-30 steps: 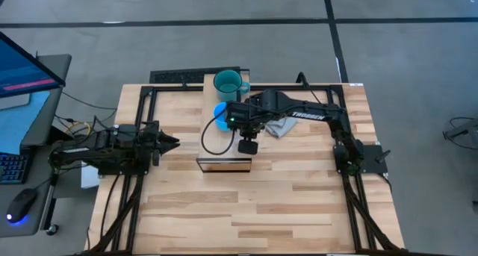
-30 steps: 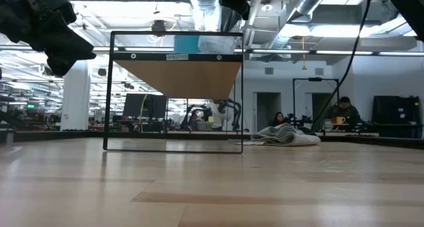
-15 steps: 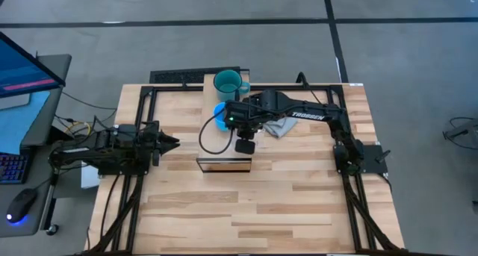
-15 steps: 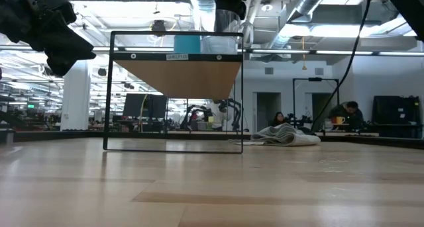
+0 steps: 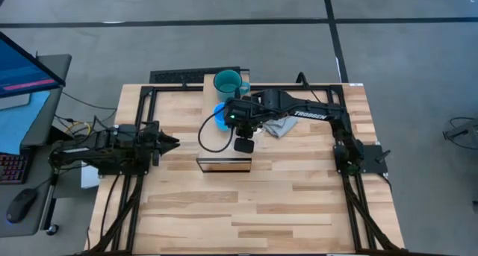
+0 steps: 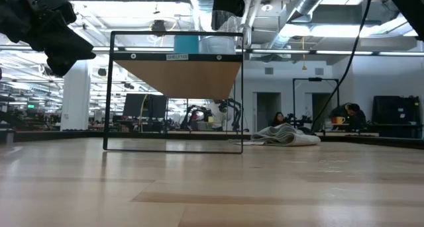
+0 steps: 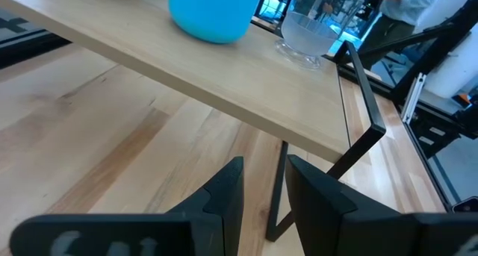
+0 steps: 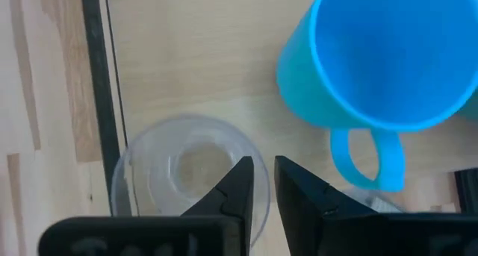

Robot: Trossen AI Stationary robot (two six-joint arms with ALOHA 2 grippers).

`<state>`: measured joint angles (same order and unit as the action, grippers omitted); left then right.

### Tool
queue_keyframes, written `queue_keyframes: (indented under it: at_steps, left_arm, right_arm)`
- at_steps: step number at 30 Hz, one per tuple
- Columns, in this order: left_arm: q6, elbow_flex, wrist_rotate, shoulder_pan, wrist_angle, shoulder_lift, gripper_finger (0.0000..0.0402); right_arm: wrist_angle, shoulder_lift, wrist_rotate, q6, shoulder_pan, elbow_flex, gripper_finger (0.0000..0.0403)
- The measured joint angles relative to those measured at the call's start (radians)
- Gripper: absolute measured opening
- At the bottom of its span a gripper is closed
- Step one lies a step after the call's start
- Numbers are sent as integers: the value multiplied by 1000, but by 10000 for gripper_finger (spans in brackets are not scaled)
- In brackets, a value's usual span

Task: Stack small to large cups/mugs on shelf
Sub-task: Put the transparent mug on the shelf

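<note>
While the right claw [image 8: 263, 166] hung straight over the shelf [image 5: 211, 153], we saw the clear glass cup [image 8: 179, 170] directly below it. The cup stood upright on the shelf top near the front end. In the right wrist view, the cup's rim edge ran up to the claw tips. We couldn't tell whether the claw was pinching that rim or was just clear of it. In the low view, the dark claw body overlapped the top of the glass.

The bright blue mug [image 8: 381, 54] stood upright just beside the glass, not touching it. It was one spot further along the shelf, w/ its handle pointing off to one side. The teal mug [image 5: 227, 82] stood beyond that at the far end, handle toward the right arm's side. So all 3 vessels were on the shelf in a row, glass nearest the front, then blue, then teal.

The left claw [image 7: 261, 163] hovered over the desk [image 5: 284, 204], well apart from the shelf on the left side. Its tips pointed toward the shelf. Its fingers were slightly apart w/ nothing between them.

A grey cloth [image 5: 280, 128] lay on the desk just beside the shelf, under the right arm.
</note>
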<state>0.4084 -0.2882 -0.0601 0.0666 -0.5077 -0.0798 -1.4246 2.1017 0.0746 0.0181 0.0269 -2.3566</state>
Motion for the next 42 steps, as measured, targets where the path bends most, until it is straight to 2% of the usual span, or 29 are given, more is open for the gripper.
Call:
queue_keyframes:
  at_steps: [17,22,29,35,42]
  left_arm:
    - [0,0,2,0,1,0,90]
    - [-1,0,2,0,1,0,90]
    - [-1,0,2,0,1,0,90]
    - [-1,0,2,0,1,0,90]
    - [-1,0,2,0,0,0,90]
  right_arm:
    - [-35,-123,6,49,-2,-1,77]
    - [-144,-108,5,94,-14,0,50]
    - [-148,-101,4,104,-23,22,7]
    - [-146,-101,-49,138,-45,22,8]
    - [-147,-60,-51,148,-69,24,5]
